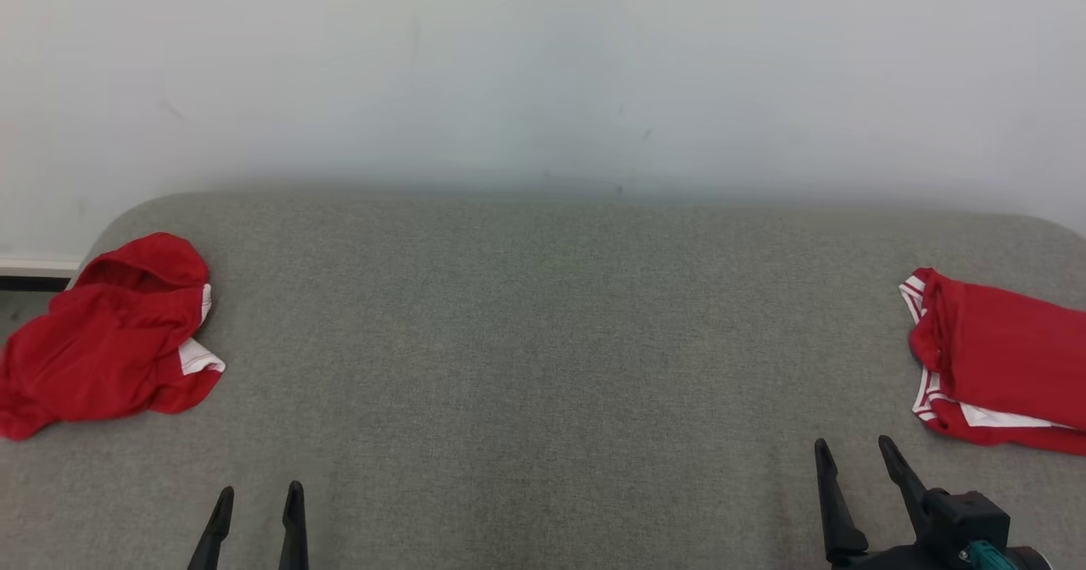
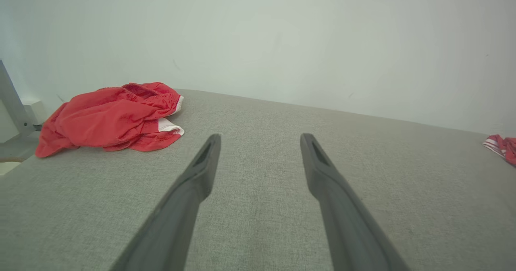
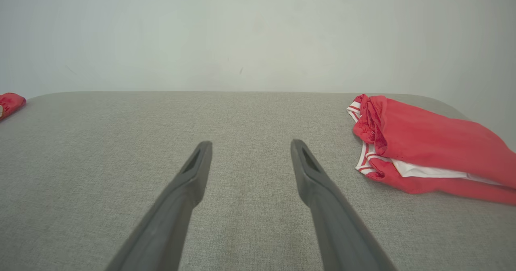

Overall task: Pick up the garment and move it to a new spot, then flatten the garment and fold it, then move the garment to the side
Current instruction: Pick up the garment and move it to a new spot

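Left gripper (image 1: 260, 490), right gripper (image 1: 853, 443) spread, empty; crumpled garment (image 1: 110, 341) at left edge; shallow pinch could drag it off.

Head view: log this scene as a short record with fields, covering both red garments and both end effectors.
surface: grey fabric surface, pale wall behind
far left: crumpled red garment, white trim, heaped
far right: flatter red garment, white striped trim, seemingly folded
left end effector: open, empty, apart from the heap
right end effector: open, empty, close to the flatter garment, not touching it
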`<state>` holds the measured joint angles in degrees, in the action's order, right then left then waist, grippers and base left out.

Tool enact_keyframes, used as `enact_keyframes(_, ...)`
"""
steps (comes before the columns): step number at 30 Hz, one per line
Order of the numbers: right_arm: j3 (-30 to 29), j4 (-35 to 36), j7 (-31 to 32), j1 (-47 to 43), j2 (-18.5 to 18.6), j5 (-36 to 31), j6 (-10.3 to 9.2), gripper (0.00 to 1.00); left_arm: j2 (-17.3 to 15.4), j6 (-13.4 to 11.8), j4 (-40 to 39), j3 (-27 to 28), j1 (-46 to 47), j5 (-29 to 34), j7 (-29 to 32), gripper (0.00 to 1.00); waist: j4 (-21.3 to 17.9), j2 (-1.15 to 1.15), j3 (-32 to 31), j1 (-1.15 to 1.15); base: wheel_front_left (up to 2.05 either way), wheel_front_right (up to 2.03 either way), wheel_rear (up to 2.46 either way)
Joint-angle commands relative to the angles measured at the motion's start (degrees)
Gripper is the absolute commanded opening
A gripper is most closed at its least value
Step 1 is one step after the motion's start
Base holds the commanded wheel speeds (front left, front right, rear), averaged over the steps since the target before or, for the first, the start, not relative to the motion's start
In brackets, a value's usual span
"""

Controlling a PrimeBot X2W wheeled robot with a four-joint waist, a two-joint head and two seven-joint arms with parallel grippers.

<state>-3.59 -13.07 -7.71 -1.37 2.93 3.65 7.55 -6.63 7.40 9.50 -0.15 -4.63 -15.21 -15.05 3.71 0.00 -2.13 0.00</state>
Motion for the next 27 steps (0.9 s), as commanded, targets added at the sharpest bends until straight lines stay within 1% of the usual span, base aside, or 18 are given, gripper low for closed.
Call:
enact_keyframes(1,0.19,0.14,-0.41,-0.38,-0.08,0.34,-0.14,1.0,-0.08,0.03,-0.18,-0.01,-0.05,0.17,-0.15,1.0,1.41,0.0,0.07,0.0,0.0,0.0,0.0)
enact_keyframes(4,0.66,0.17,-0.42,-0.65,-0.08,0.67,-0.14,1.0,-0.07,0.04,-0.12,-0.12,-0.39,0.35,-0.15,1.0,4.0,0.0,0.13,0.0,0.0,0.0,0.0)
enact_keyframes(8,1.13,0.06,-0.17,-0.97,-0.08,1.12,-0.14,1.0,0.04,0.0,-0.12,-0.22,-0.89,0.51,-0.15,1.0,8.71,0.0,0.21,0.0,0.0,0.0,0.0)
enact_keyframes(9,1.13,0.06,-0.17,-0.97,-0.08,1.12,-0.14,1.0,0.04,0.0,-0.12,-0.22,-0.89,0.51,-0.15,1.0,8.71,0.0,0.21,0.0,0.0,0.0,0.0)
enact_keyframes(15,0.77,0.02,-0.24,-1.03,-0.07,1.44,-0.14,1.0,-0.01,-0.15,-0.7,-0.49,-1.88,0.72,-0.14,1.0,17.54,0.0,0.26,0.0,0.0,0.0,0.0)
enact_keyframes(21,2.35,-0.58,-0.37,-0.11,-0.06,1.7,-0.14,1.0,-0.62,-0.3,-1.28,0.41,-2.81,0.02,-0.15,1.0,25.12,0.0,0.34,0.0,0.0,0.0,0.0)
enact_keyframes(27,6.69,-1.39,0.96,3.13,-0.02,0.95,-0.14,1.0,0.38,-1.38,-4.15,3.22,-4.57,-0.48,-0.15,1.0,26.69,0.0,2.58,0.0,0.0,0.0,0.0)
